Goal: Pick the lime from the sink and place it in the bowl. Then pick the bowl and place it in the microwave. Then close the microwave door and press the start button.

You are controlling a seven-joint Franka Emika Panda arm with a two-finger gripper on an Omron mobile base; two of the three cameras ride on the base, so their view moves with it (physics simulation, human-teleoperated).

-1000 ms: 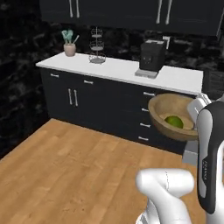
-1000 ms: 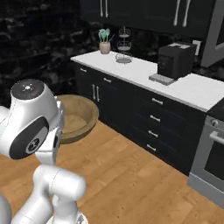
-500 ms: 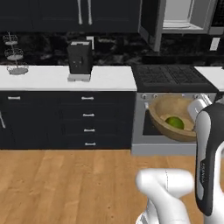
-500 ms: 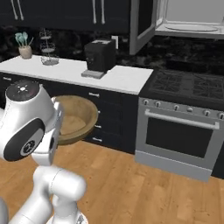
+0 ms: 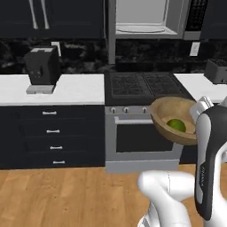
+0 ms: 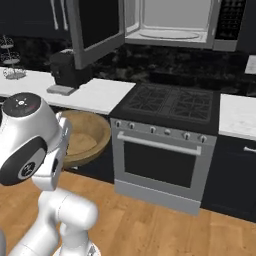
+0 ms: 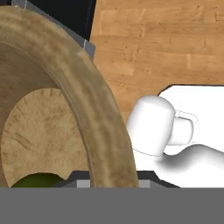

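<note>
The tan wooden bowl [image 5: 165,116] hangs in the air in front of the oven, with the lime [image 5: 176,125] lying inside it. In the hand view my gripper [image 7: 112,178] is shut on the rim of the bowl [image 7: 83,100], and the lime [image 7: 37,180] peeks up at the bottom. From the right, the bowl [image 6: 86,138] shows beside my arm. The microwave [image 5: 146,17] sits high above the stove, its cavity showing. The microwave door [image 6: 97,27] stands swung open to the left. The sink is out of view.
A steel stove with an oven [image 5: 142,133] stands straight ahead under the microwave. A black coffee machine [image 5: 42,66] sits on the white counter [image 5: 75,91] to the left, a toaster [image 5: 217,71] on the right counter. Wooden floor [image 5: 66,195] lies below.
The whole scene has slid sideways as the base moved: the stove and the open microwave now stand ahead. The bowl with the lime stays in my gripper.
</note>
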